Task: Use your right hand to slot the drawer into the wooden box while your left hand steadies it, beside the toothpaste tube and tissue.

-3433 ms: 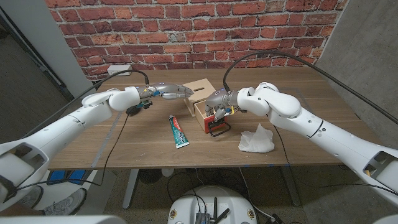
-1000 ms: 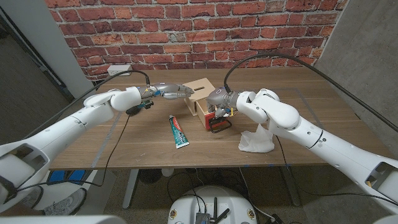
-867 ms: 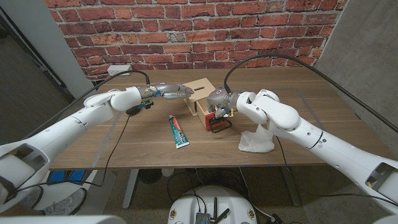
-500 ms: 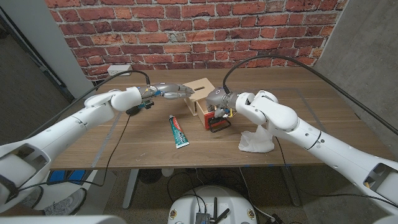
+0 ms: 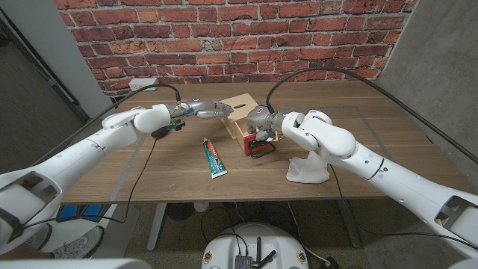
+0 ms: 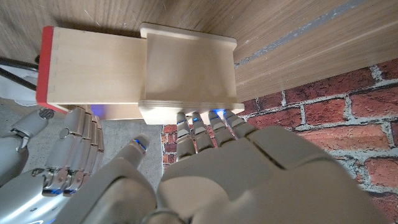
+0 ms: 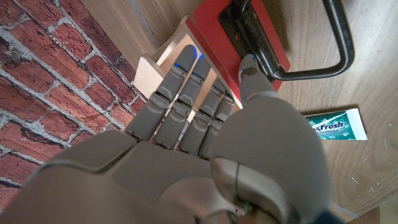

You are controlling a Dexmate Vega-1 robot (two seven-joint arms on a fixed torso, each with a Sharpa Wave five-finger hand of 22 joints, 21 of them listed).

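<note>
Drawer: red-fronted pale wooden drawer (image 6: pixel 93 68) about half inside pale wooden box (image 6: pixel 189 71); seating remains.
Right hand (image 5: pixel 259 125): fingers gripping the drawer's front end.
Left hand (image 5: pixel 203 110): fingertips pressed on the box's 9 o'clock side.

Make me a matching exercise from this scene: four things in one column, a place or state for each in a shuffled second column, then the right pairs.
Things:
1. drawer
2. toothpaste
3. tissue
4. left hand

Places or states:
A. crumpled, white, under the right forearm
B. fingertips against the side of the box
C. partly in the box, red front sticking out
D. lying flat on the table, in front of the box on the robot's left

Pairs: 1-C, 2-D, 3-A, 4-B
</note>
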